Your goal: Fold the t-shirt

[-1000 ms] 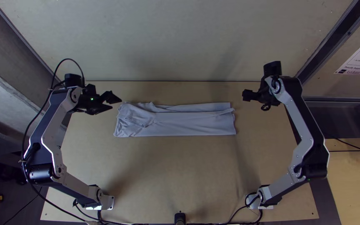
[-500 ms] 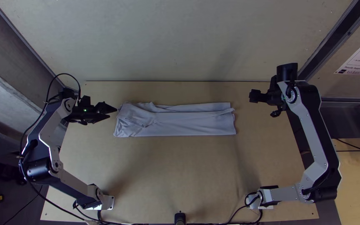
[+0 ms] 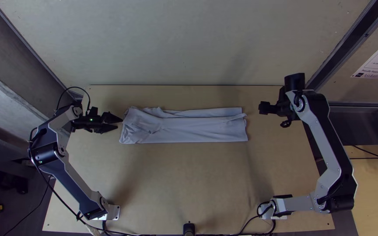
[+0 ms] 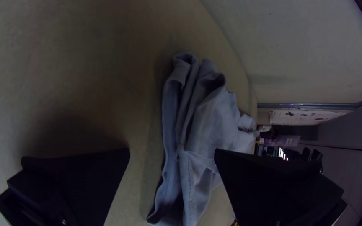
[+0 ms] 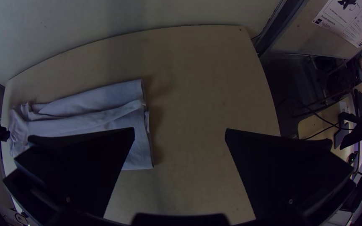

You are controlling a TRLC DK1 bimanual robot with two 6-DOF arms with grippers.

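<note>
Rn t-shirt (image 3: 189, 129) lies btwn L gripper (image 3: 119, 123) & R gripper (image 3: 276, 109), both wide open, empty.

In the top view, the left gripper (image 3: 120, 123) has come nearer, from the t-shirt's (image 3: 184, 127) far left corner to just beside its left edge. The left arm's elbow (image 3: 47, 150) has moved farther and slightly right, and the cable loop (image 3: 77, 87) above its wrist has sunk nearer. The right gripper (image 3: 261, 108) first shifted right, then came nearer and slightly back left, ending right of where it began. The right arm's elbow (image 3: 344, 192) has swung right and nearer.
</note>
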